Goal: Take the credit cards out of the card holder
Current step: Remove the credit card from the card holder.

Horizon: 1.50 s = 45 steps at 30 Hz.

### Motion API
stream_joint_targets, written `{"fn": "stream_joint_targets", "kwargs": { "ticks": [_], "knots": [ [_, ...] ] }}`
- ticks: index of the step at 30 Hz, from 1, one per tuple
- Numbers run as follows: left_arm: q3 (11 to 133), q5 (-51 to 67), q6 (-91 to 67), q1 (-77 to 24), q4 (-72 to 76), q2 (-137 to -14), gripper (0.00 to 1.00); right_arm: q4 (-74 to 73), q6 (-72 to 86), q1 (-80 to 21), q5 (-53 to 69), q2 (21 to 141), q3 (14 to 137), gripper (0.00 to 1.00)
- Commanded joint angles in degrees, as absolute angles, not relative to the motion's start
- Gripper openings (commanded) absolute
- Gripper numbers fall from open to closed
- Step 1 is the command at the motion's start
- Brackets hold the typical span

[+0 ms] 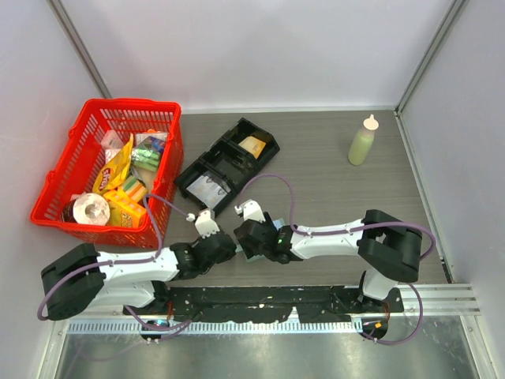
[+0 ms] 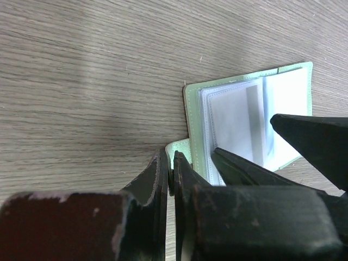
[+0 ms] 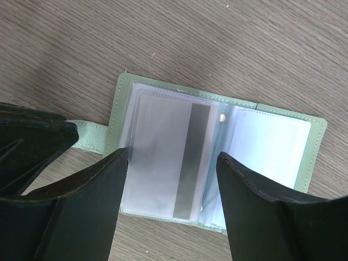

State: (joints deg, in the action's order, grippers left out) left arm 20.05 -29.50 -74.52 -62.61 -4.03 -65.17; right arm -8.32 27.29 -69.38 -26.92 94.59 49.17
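Tightly closed: left gripper [image 2: 173, 169], fingers [image 2: 157, 185] pinching the small green closure tab [image 3: 91, 136] at the left edge of the card holder [image 2: 191, 109]. Spread wide: right gripper [image 3: 173, 163], one fingertip [image 3: 103, 185] at the holder's left border, the other at the centre fold, straddling the left-hand page. Contact with the plastic: impossible to tell.

Holder lying unfolded and flat on the wood-grain table [image 1: 323, 181], inner side up, near the front edge, between the two wrists. Behind the clear sleeve [image 3: 163, 103] of the left page, a pale credit card [image 3: 157, 147] with a grey stripe down its right side, top edge inside the sleeve. More clear sleeves stacked on the right page, contents too washed out to read.

Bare tabletop beyond the holder and to its right. Farther off, a black tray [image 1: 229, 158], near, just past the wrists; a red basket [image 1: 130, 103] of packets well to the left; a pale green squeeze bottle [image 1: 362, 144] upright, well apart at the far right.

From above, almost all of the holder hidden under the two grippers. In the right wrist view, the right part of its bottom edge hidden behind the right finger; in the left wrist view, its right half blocked by the right arm's dark fingers.
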Motion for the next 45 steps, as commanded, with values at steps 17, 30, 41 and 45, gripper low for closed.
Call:
{"fn": "stream_joint_targets", "kwargs": {
  "ticks": [17, 30, 41, 45],
  "knots": [
    [21.09, -27.16, -74.36, -61.79, 0.18, -67.32, 0.00, -19.07, 26.11, -69.79, -31.46, 97.56, 54.05, 0.63],
    [24.17, -24.08, -69.70, -61.79, -2.64, -70.05, 0.00, -19.78, 24.52, -63.90, -24.62, 89.30, 52.21, 0.53],
    [25.31, -23.20, -68.20, -61.79, -2.46, -71.10, 0.00, -18.46, 23.29, -59.68, -20.48, 86.22, 50.27, 0.55],
    [25.40, -23.03, -68.11, -61.79, -2.37, -71.37, 0.00, -18.11, 23.38, -59.59, -22.05, 87.10, 50.01, 0.67]
  ]
}}
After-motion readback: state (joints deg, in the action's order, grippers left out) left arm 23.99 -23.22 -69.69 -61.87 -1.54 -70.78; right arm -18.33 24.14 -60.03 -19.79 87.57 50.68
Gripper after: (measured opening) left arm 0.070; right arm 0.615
